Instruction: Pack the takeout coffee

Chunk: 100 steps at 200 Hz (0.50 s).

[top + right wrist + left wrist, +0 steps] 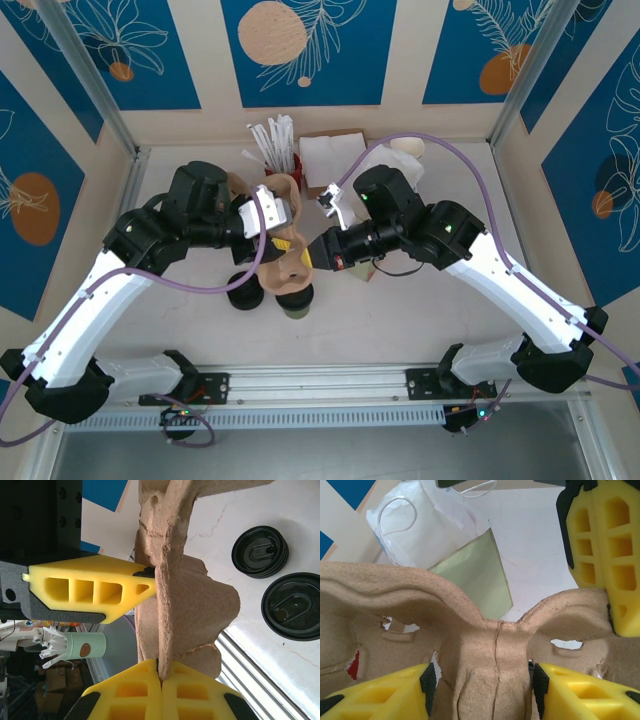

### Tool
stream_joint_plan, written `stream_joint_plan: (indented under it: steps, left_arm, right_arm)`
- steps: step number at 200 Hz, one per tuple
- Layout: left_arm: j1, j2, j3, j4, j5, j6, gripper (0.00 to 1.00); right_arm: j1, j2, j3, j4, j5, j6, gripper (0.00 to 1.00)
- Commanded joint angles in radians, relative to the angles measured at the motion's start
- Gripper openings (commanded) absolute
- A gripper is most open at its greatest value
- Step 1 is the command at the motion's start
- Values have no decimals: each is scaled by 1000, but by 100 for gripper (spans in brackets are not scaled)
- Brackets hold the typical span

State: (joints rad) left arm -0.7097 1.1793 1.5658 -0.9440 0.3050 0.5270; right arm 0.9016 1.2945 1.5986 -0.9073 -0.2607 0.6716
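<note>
Handling note | takeout coffee (296,306) stands by near edge of desk (400,320), beneath pulp carrier (285,255) | left end effector (482,680) half-spread, clasping carrier's centre; right end effector (160,672) pinched tight on its rim | I judge cup wall soft, lid slick: grip olive side gently, upright.

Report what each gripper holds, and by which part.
Brown moulded-pulp cup carrier: left gripper clamps its central ridge; right gripper pinches its thin rim.

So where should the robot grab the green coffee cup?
The takeout coffee looks upright, with the pulp cup carrier hanging over its lid. So probably grip its round olive-green side, coming in level from the table's near edge.
</note>
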Motion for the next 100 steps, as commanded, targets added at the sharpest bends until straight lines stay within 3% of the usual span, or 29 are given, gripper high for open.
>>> stream_joint_plan:
  steps: [1,100]
  left_arm:
    - [-13,-17,-6,-14,0,16,55]
    - [-20,-13,-3,-32,-15,34,46]
  right_arm:
    - [5,-1,8,-17,-3,-15,0]
    - [6,-9,6,-26,6,-7,0]
